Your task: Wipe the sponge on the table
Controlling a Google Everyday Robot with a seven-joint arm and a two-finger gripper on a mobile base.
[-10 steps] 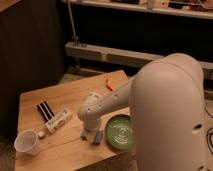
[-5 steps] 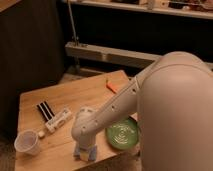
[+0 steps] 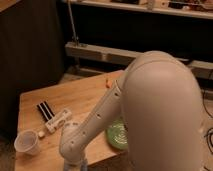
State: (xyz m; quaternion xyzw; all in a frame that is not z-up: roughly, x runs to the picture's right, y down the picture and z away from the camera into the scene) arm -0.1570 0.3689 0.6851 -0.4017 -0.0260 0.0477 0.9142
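My gripper [image 3: 75,163] is low over the near edge of the light wood table [image 3: 80,97], at the bottom of the camera view, and is partly cut off by the frame. A small blue-grey patch of its fingers [image 3: 83,164] shows right beneath it, and the rest is hidden by the wrist. The big white arm runs from the upper right down to the gripper and covers the table's right side.
A green bowl [image 3: 116,136] sits just right of the gripper, half hidden by the arm. A white cup [image 3: 27,142], a white tube [image 3: 57,120] and a black-and-white striped strip [image 3: 45,110] lie to the left. A grey shelf [image 3: 97,52] runs behind the table.
The gripper has moved from beside the green bowl toward the table's near edge and a little left.
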